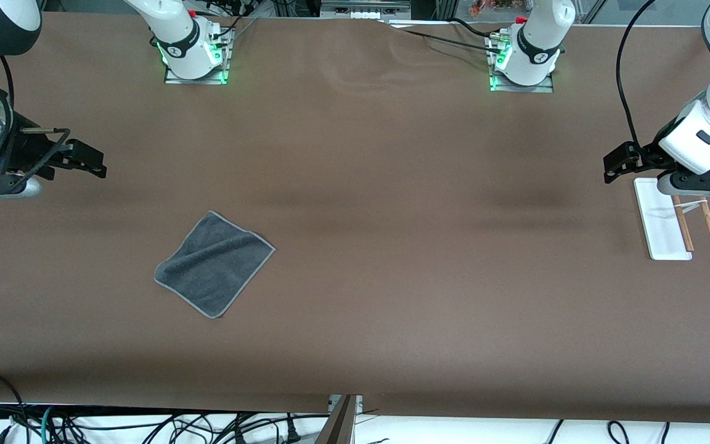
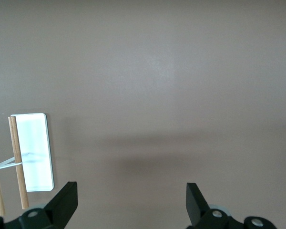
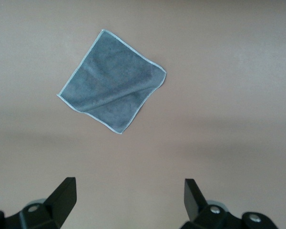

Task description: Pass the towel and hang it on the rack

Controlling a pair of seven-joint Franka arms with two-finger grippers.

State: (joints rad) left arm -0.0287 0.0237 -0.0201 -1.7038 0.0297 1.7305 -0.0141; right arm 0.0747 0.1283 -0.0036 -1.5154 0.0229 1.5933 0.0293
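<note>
Fingers of both grippers stand wide apart with nothing between them. With the towel (image 1: 214, 264) as landmark: it lies flat on the brown table (image 1: 379, 185), dark grey side up, light stitched edge showing. Up in the air, the right gripper (image 1: 91, 161) hangs over bare table toward the right arm's end from the towel. Well apart from the towel, at the left arm's end, the rack (image 1: 662, 225) rests with the left gripper (image 1: 617, 163) above the table just beside it.
</note>
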